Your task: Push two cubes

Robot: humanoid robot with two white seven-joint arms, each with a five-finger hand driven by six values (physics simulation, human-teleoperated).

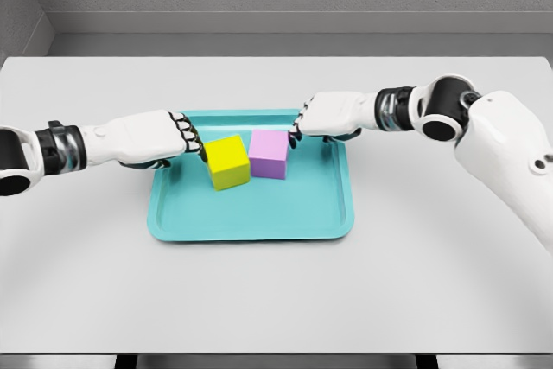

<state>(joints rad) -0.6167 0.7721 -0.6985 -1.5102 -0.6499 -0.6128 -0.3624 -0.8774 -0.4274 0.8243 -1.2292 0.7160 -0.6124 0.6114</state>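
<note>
Left hand (177, 137) is shown in the head view with its fingers curled into a loose fist and nothing grasped, the knuckles set against the outer face of the yellow cube (227, 162). Right hand (313, 120) is likewise curled and empty, its fingertips touching the outer face of the purple cube (269, 154). Both cubes are seen on the teal tray (259, 222), toward its back half, side by side and all but touching. Each cube lies inward from its hand, so the coming push is judged to run toward the tray's centre line. Bare tray floor is left in front of the cubes; the raised rim bounds any travel, and the white table (276, 300) lies beyond.
</note>
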